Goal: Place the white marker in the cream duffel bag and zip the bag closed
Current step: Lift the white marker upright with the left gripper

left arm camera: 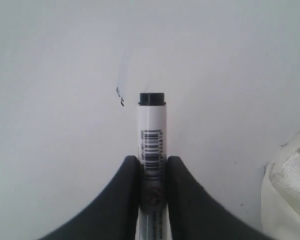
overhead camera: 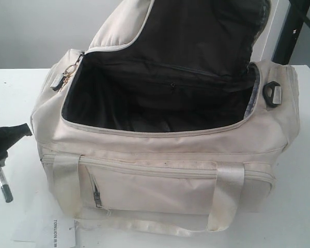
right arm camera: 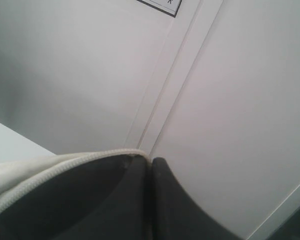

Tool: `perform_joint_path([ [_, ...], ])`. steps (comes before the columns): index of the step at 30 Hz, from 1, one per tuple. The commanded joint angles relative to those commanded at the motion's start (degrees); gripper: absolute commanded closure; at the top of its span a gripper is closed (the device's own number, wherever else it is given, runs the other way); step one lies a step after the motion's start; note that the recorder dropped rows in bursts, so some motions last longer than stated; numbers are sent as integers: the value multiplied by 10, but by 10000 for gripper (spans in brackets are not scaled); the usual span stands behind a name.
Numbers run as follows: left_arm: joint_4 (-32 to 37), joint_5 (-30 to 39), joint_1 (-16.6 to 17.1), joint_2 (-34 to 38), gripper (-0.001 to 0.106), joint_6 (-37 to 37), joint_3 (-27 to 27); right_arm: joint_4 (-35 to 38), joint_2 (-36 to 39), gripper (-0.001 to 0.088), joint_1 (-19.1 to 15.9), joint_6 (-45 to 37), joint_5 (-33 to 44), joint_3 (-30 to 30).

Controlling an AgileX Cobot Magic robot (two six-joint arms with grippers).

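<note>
Where the white counter (overhead camera: 15, 93) reaches its near edge, a white paper sheet (overhead camera: 57, 230) carries dark print, roughly "TORIJON". Left of the big cream fabric duffel bag (overhead camera: 160, 191), the left hand (left arm camera: 152, 167) pinches the thin, barcoded white marker (overhead camera: 4, 187). The right hand (right arm camera: 150, 162), closed, grips the bag's raised flap before a pale wall (right arm camera: 65, 75).

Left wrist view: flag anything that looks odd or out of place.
Small dark pen-like strokes mark the white table just beside the black end of the white marker. They look like stray scribbles. Nothing else stands out.
</note>
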Motion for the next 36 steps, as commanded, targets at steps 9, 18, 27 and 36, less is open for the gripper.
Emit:
perform_joint_path([
  [9,103,9,0,-129,1053,66,0,0,0,868,0,0,0,0],
  [18,132,-71,0,-242,1053,122,1,0,0,868,0,0,0,0],
  [27,162,-220,0,-301,1053,141,1,0,0,868,0,0,0,0],
  [36,191,-393,-12,-321,1053,154,1,0,0,868,0,0,0,0],
])
